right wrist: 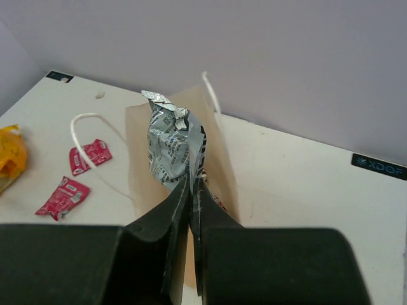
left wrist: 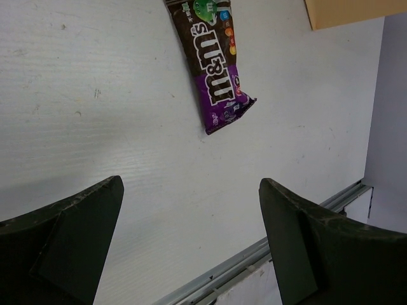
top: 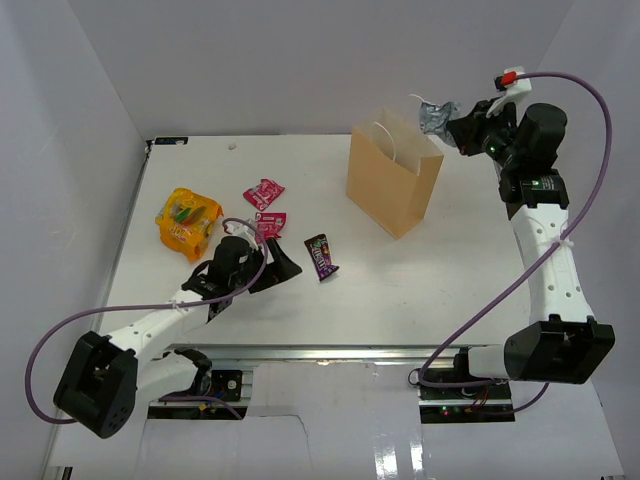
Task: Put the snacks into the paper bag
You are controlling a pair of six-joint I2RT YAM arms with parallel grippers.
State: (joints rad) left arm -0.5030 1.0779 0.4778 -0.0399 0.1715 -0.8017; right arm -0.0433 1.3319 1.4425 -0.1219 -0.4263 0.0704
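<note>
I have the right gripper point(right wrist: 191, 185) pinched on a silvery packet point(right wrist: 169, 145) above the paper bag point(top: 388, 188), left gripper point(left wrist: 191, 185) gaping, with M&M's pack point(left wrist: 213, 63), pink packets point(top: 264, 193), orange bag point(top: 187, 219) unbagged.

The dark purple bar point(left wrist: 213, 70) runs off the left wrist view at 12 o'clock, and only a corner of the paper bag point(left wrist: 343, 11) shows at 1 o'clock. In the right wrist view the silver packet point(right wrist: 168, 143) screens part of the bag's mouth, and the orange bag point(right wrist: 7, 155) is clipped at 9 o'clock.
</note>
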